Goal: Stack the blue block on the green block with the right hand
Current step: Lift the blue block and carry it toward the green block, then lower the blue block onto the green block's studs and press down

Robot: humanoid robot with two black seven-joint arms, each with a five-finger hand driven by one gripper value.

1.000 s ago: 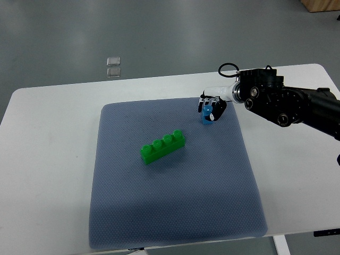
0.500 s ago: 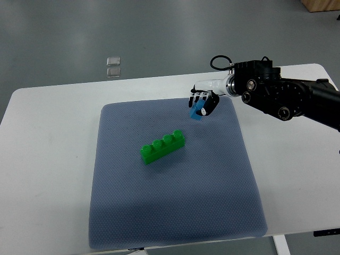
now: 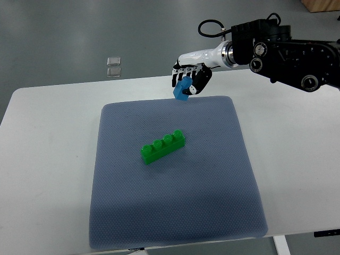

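Observation:
A long green block [image 3: 163,146] with a row of studs lies slanted on the blue-grey mat [image 3: 175,212], a little left of the mat's middle. My right hand [image 3: 189,81] hangs in the air over the mat's far edge, its fingers curled around a small blue block [image 3: 182,88]. The blue block is tilted and sits well above the mat, up and to the right of the green block. The right arm [image 3: 281,45] comes in from the upper right. No left arm shows.
The mat covers the middle of a white table [image 3: 48,159], whose front edge runs along the bottom of the view. Two small clear squares [image 3: 113,66] lie on the grey floor beyond the table's far edge.
My right hand has lifted the blue block off the mat and carried it up and to the left. The green block has stayed put.

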